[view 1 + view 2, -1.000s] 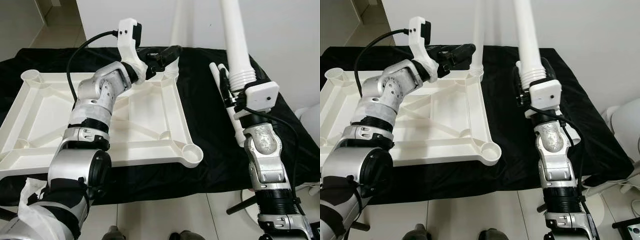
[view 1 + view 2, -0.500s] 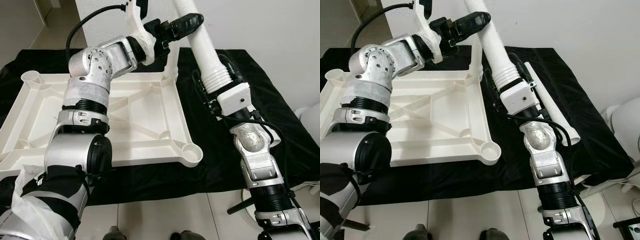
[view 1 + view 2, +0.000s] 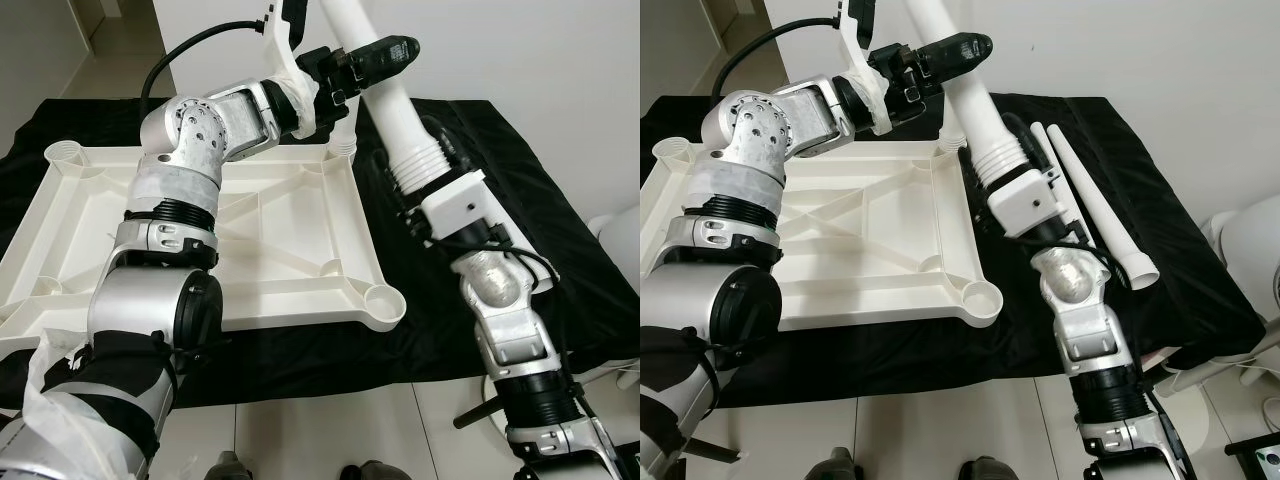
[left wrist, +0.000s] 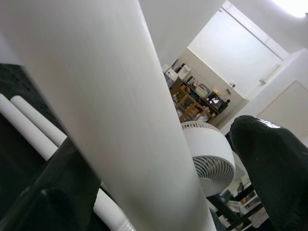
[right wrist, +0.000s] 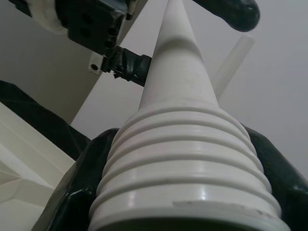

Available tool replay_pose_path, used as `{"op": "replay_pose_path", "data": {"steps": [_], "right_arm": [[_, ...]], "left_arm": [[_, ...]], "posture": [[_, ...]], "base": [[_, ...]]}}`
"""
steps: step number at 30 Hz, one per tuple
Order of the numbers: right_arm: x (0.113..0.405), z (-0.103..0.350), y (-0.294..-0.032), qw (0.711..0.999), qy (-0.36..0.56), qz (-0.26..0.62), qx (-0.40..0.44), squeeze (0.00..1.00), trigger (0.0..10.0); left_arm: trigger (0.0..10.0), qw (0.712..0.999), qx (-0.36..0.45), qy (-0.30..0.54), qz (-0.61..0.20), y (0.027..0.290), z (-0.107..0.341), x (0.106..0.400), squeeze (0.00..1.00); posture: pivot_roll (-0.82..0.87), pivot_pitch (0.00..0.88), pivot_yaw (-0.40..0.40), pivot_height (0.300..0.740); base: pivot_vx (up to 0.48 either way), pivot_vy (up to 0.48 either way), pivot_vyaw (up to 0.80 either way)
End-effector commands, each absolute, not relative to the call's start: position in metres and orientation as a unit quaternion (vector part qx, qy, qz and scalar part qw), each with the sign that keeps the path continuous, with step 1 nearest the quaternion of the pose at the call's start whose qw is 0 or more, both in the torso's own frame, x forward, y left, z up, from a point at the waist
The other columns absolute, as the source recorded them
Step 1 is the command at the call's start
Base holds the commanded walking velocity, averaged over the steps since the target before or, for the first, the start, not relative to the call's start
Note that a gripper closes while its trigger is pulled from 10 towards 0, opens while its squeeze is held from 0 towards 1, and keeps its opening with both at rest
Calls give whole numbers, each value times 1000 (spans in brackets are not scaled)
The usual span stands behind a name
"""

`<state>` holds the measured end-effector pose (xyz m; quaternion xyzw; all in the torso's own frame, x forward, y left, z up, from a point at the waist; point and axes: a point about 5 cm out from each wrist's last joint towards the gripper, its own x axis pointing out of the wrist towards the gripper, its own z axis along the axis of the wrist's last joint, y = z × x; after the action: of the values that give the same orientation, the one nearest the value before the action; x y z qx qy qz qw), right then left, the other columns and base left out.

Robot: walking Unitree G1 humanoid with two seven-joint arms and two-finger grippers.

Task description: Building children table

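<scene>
While the right gripper (image 3: 1012, 172) clamps its black fingers (image 5: 74, 192) around the ribbed threaded end of a white table leg (image 3: 962, 90), the leg tilts up and toward the robot's left, its thin end leaving the top of the head views. The left gripper (image 3: 385, 55) reaches across at a higher point on the same leg, one finger (image 4: 274, 168) on the far side of the shaft and the other on the near side; the jaws look spread around the shaft rather than pinching it, though the wrist view is too close to be sure. The upside-down white tabletop (image 3: 200, 250) lies on the black cloth (image 3: 470, 140), and another leg (image 3: 957, 125) already stands upright in its far corner socket, just behind the left gripper. Two more legs (image 3: 1095, 215) lie on the cloth beside the right arm. The near socket (image 3: 384, 300) is open and seems the likely target. To do this well, the left gripper should steady the upper shaft only, letting the right one bring the threaded end down squarely over the socket; the leg needs to stand vertical before any turning, or the threads may cross. The standing leg is close and easily knocked.
</scene>
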<state>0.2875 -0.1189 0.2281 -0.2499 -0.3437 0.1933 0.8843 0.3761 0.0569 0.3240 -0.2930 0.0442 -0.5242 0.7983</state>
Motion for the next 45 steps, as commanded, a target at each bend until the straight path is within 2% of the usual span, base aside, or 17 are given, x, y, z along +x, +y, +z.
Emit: {"op": "replay_pose_path", "data": {"steps": [1,5,8,13,19,23,24,25,26,35,44,45], "right_arm": [[282,215,-109,882,-333,218,-255,0,10000],[277,202,-103,885,-320,220,-256,0,10000],[274,193,-102,889,-317,202,-262,0,10000],[272,187,-103,892,-313,189,-265,0,10000],[271,185,-103,893,-311,189,-265,0,10000],[272,185,-103,892,-314,179,-273,0,10000],[273,185,-103,892,-314,177,-272,0,10000],[273,185,-103,892,-314,177,-272,0,10000],[273,185,-103,893,-313,176,-272,0,10000],[273,183,-105,896,-308,174,-269,0,10000],[275,181,-108,910,-300,170,-231,0,10000],[275,181,-108,914,-299,170,-213,1000,10000]], "left_arm": [[10000,722,-297,-10,-625,57,345,367,0],[10000,744,-297,6,-598,63,346,376,0],[10000,786,-286,12,-549,73,349,387,0],[10000,807,-293,3,-513,87,356,394,0],[10000,816,-299,3,-494,92,359,397,0],[10000,803,-304,2,-512,92,360,396,0],[4471,802,-305,3,-513,92,359,396,0],[4471,802,-305,3,-513,92,359,396,0],[0,803,-305,2,-511,92,359,397,0],[0,805,-310,-1,-505,95,358,398,0],[0,812,-312,0,-493,99,358,400,0],[0,813,-312,-1,-491,100,358,400,0]], "posture": [[-8,0,8,740],[-10,0,6,740],[-11,0,8,740],[-8,0,12,740],[-11,0,18,740],[-10,0,17,740],[-10,0,14,740],[-10,0,14,740],[-9,0,12,740],[-4,0,3,740],[4,0,2,740],[3,0,2,740]], "base": [[0,0,0],[0,0,0],[0,0,0],[0,0,0],[0,0,0],[0,0,0],[0,0,0],[0,0,0],[0,0,0],[0,0,0],[0,0,0],[0,0,0]]}}
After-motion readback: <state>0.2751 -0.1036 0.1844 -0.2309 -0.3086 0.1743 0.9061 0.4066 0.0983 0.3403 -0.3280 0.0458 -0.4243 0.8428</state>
